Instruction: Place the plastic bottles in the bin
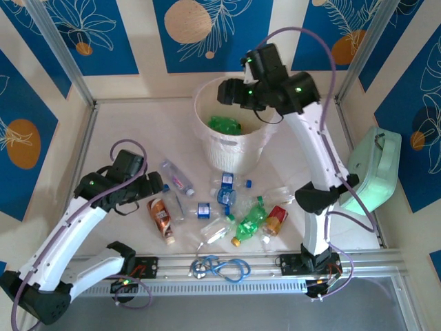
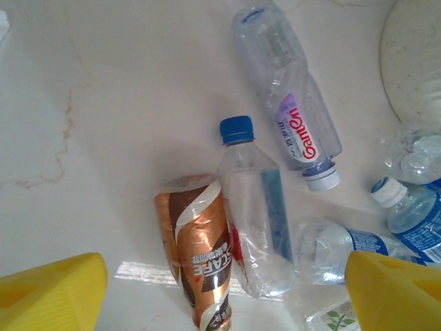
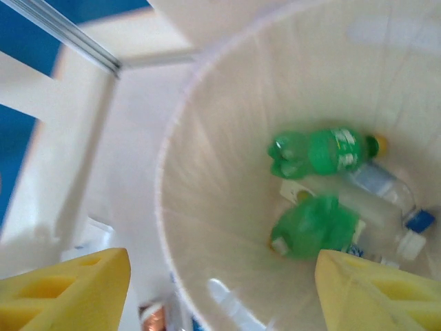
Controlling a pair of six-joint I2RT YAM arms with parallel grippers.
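Note:
My left gripper (image 1: 153, 185) (image 2: 224, 296) hangs open over the table. Between its yellow fingers (image 2: 48, 293) lie a brown coffee bottle (image 2: 200, 248) (image 1: 161, 217) and a clear bottle with a blue cap (image 2: 255, 221), side by side. A clear white-capped bottle (image 2: 293, 103) lies beyond them. My right gripper (image 1: 231, 93) (image 3: 220, 293) is open above the cream bin (image 1: 234, 152) (image 3: 220, 207), nothing between its fingers. Inside the bin lie a green bottle (image 3: 324, 152), a second, blurred green one (image 3: 313, 227) and clear ones (image 3: 375, 207). Several more bottles, green (image 1: 251, 218) and red (image 1: 276, 221) among them, lie in front of the bin.
A mint-green case (image 1: 375, 172) leans at the right wall. A blue cable loop (image 1: 224, 267) lies on the metal rail (image 1: 275, 265) along the near edge. Bare table stretches left of the bin and behind the left arm.

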